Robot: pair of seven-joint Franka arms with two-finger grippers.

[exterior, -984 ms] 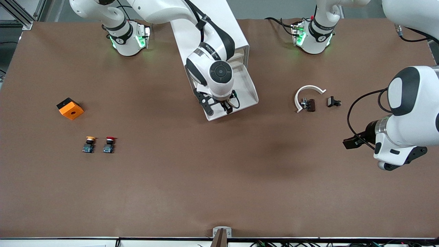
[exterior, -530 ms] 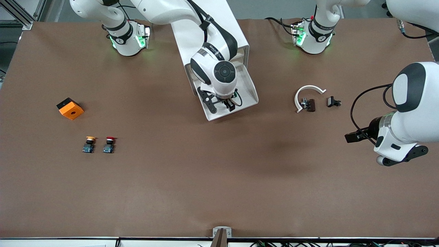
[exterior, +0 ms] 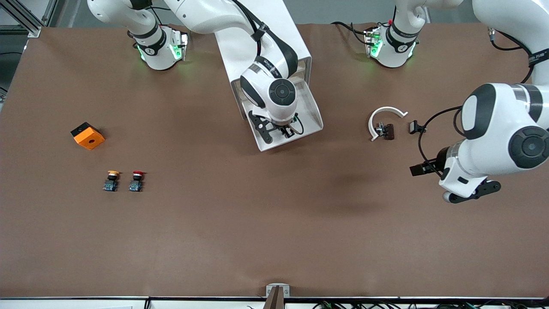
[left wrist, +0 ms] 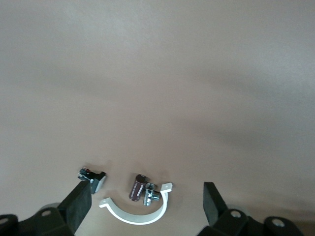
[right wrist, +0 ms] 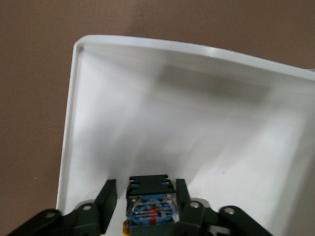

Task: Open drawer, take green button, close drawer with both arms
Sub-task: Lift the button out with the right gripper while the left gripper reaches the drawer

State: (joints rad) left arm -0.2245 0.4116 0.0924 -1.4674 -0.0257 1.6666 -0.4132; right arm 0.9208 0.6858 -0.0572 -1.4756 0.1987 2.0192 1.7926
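Observation:
The white drawer [exterior: 316,122] stands pulled open in front of its white cabinet [exterior: 296,43] at the robots' edge of the table. My right gripper [exterior: 281,132] reaches down into the drawer. In the right wrist view my right gripper [right wrist: 145,184] has its fingers closing in on either side of the button [right wrist: 150,204], whose dark blue-black base block shows; its cap is hidden. In the front view the hand hides the button. My left gripper [exterior: 429,180] hangs open and empty over bare table toward the left arm's end, and it is seen wide open [left wrist: 145,206].
A white curved clamp [exterior: 386,116], a brown cylinder [exterior: 389,131] and a small black part [exterior: 416,127] lie near the left arm. An orange block [exterior: 88,135], a yellow-capped button [exterior: 112,180] and a red-capped button [exterior: 137,180] lie toward the right arm's end.
My right gripper shifted slightly inside the drawer and is closing its fingers around the button. My left arm swung its hand inward, toward the middle of the table.

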